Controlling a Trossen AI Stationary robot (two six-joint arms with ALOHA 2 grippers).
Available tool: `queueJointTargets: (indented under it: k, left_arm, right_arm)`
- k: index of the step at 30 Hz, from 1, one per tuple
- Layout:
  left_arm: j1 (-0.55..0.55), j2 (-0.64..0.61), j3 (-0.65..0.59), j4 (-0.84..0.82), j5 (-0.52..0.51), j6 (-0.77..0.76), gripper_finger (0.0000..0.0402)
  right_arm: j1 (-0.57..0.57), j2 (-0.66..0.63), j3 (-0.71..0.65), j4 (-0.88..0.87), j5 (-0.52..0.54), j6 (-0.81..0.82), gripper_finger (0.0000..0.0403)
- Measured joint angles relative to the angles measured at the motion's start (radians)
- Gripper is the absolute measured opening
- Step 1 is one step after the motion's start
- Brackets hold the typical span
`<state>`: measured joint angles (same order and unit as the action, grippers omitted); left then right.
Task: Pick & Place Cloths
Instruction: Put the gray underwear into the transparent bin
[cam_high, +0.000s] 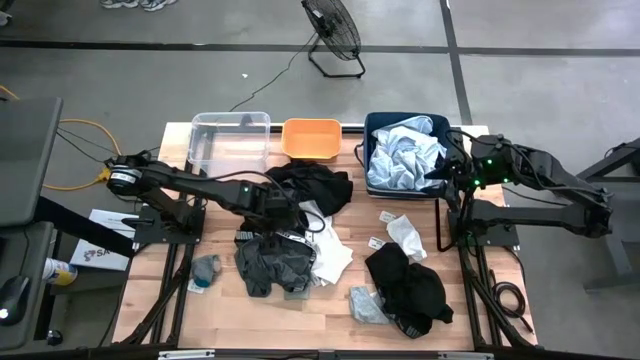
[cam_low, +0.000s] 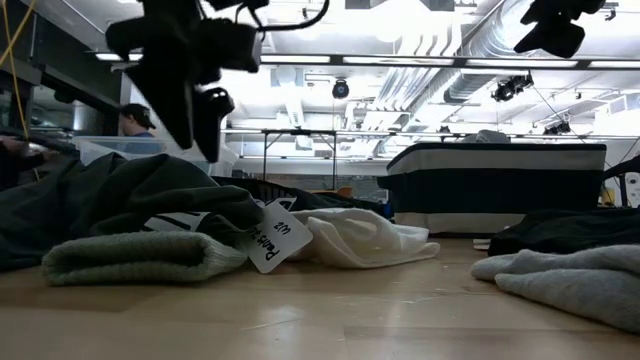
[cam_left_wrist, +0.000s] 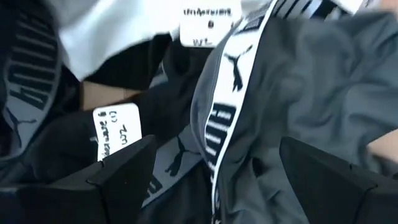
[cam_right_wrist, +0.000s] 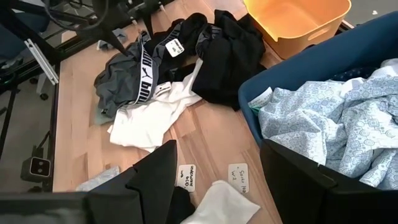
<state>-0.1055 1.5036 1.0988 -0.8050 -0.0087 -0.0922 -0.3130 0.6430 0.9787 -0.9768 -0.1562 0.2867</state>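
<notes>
Left gripper over the mid-table pile, jaws spread wide above the grey shorts, nothing between the fingers. From the left wrist, grey, black and white fabric, a white waistband with black logo, and paper tags; whether the fingertips touch the cloth cannot be told. In the low view, seen only as a dark shape hanging above the grey heap, tips partly lost against the bright ceiling.

Right gripper at the navy bin's right edge, jaws part-way apart, empty as far as can be seen; fingers cut off at the right wrist frame's edge.

Pale blue cloth heaped inside the navy bin, spilling toward the rim. Black cloth just below the orange bin, touching the grey shorts' pile. White cloth half under the shorts. Second black piece lower right, small grey piece beside it, another lower left. Clear bin upper left, contents hard to make out. Tag writing only partly legible.
</notes>
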Motion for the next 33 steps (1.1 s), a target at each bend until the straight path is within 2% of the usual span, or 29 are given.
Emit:
queueJointTargets:
  k: [11, 15, 22, 28, 33]
  left_arm:
    - [0.000, 0.000, -0.106, 0.038, -0.047, 0.038, 0.0335]
    - [0.000, 0.001, -0.140, 0.065, -0.046, 0.036, 0.0315]
    - [0.000, 0.011, -0.149, 0.085, -0.046, 0.028, 0.0231]
    - [0.000, 0.011, -0.148, 0.082, -0.043, 0.019, 0.0135]
    - [0.000, 0.011, -0.148, 0.081, 0.000, 0.005, 0.0046]
  right_arm:
    - [0.000, 0.000, 0.000, 0.000, 0.027, -0.003, 0.0222]
    - [0.000, 0.000, 0.000, 0.000, 0.026, 0.000, 0.0222]
    - [0.000, 0.000, 0.000, 0.000, 0.026, 0.004, 0.0222]
    - [0.000, 0.000, 0.000, 0.000, 0.026, 0.004, 0.0222]
    - [0.000, 0.000, 0.000, 0.000, 0.026, 0.004, 0.0222]
